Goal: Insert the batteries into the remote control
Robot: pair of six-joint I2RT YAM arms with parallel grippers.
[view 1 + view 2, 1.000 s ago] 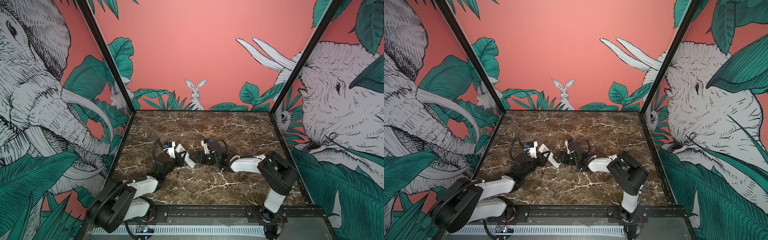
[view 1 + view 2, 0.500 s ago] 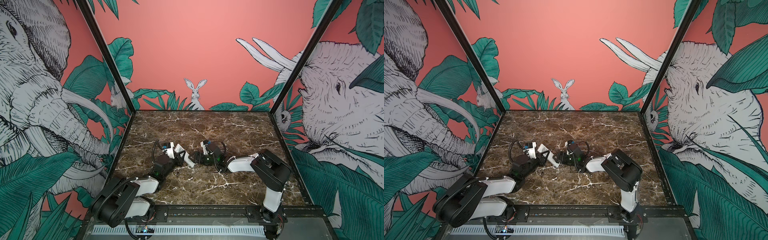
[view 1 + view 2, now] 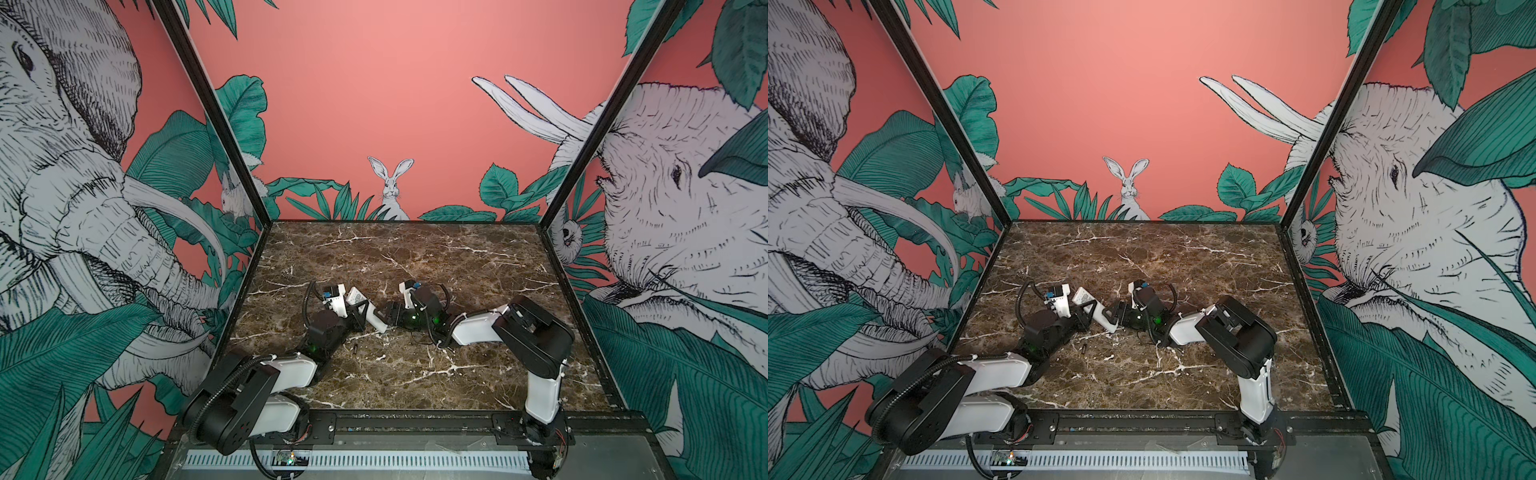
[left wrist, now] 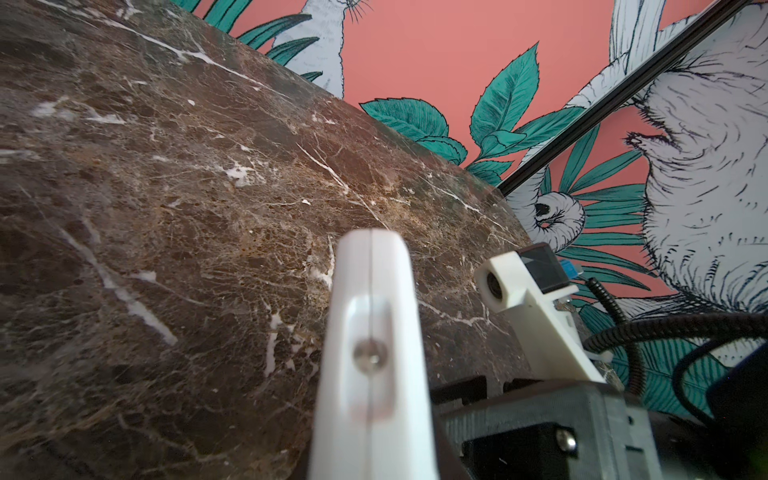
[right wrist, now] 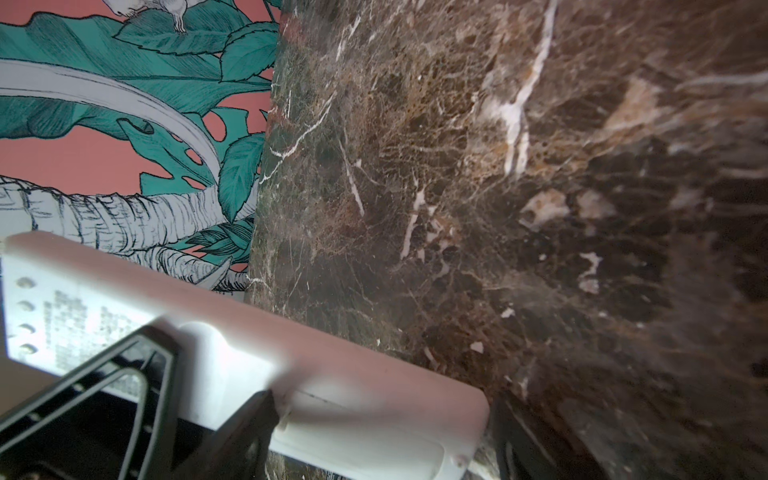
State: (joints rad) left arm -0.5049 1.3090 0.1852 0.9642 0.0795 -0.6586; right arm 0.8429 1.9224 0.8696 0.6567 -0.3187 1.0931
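Hold: left gripper [image 3: 360,312] is clamped on the remote [image 3: 375,320] near mid-length. In the right wrist view its black fingers [image 5: 158,365] pinch the labelled face.

Axis: the remote runs on a diagonal in both top views, far end toward the left side and near end toward the middle of the table [image 3: 415,257]. The near end points diagonally past the fingertips of the right gripper [image 3: 390,321], which sits just beside it.

Free hand: the right gripper's jaws stand wide. One finger [image 5: 249,432] crosses the remote's face and the other sits past its end corner. The end section, marked by a seam, lies between them. Contact cannot be told.

Loose: one battery [image 3: 356,347] lies on the table on the rail side of the remote. It is just beside the left arm's wrist and a little further from the right gripper. Its axis seems to run near-to-far, but it is too small to be sure. No second battery found.

Judgement: the left arm is nearer the battery but occupied. The end section is beside the right gripper, so that work and the pickup likely fall to it.
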